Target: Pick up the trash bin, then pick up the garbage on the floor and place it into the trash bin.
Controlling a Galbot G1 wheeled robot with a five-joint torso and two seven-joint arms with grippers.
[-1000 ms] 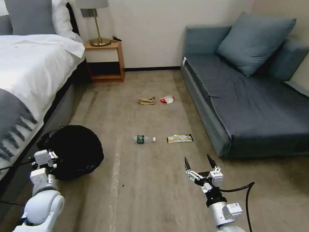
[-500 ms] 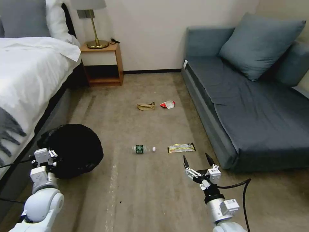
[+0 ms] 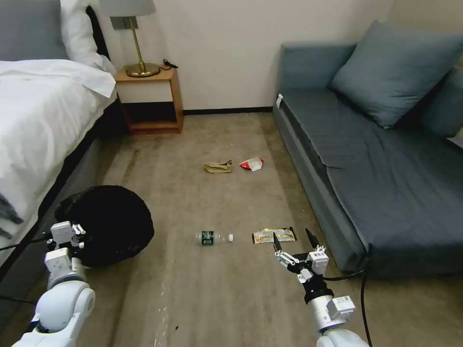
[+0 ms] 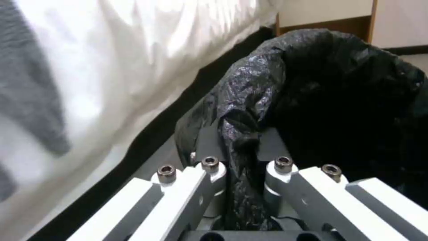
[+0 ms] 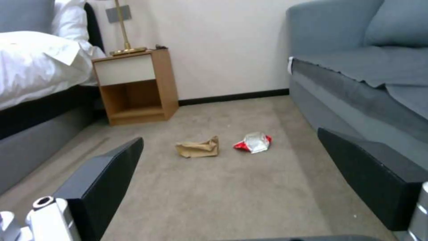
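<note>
We hold the trash bin point(image 3: 108, 224) w/ our left gripper point(image 3: 67, 236), low on our left beside the bed point(image 3: 34, 130); the left wrist view shows the left gripper point(image 4: 243, 160) clamped on a bunched fold of the bin's black bag liner point(image 4: 240, 110) at the rim, fingers pressed to either side of the plastic. The bin point(image 4: 347, 100) sits close against the bed's dark base, its mouth covered in crinkly liner. Our right gripper point(image 3: 294, 241) is out front on the right, fingers spread wide w/ nothing between them, hanging above the floor point(image 3: 222, 294) just near the yellow-black snack wrapper point(image 3: 274, 235); whether a fingertip overlaps the wrapper's edge we can't tell. The clear bottle point(image 3: 213, 237) w/ green label lies on its side just left of that wrapper, apart from it. Farther ahead, approx. mid-room, the crumpled tan paper point(image 3: 218, 166) and the red-white wrapper point(image 3: 251, 164) lie near each other, not touching; the right wrist view shows the tan paper point(image 5: 198, 148) and the red-white wrapper point(image 5: 253, 142) between the right gripper's dark fingers point(image 5: 107, 180). A sofa point(image 3: 386, 159) runs along the right, a nightstand point(image 3: 149, 99) w/ a lamp point(image 3: 130, 33) stands by the far wall.
</note>
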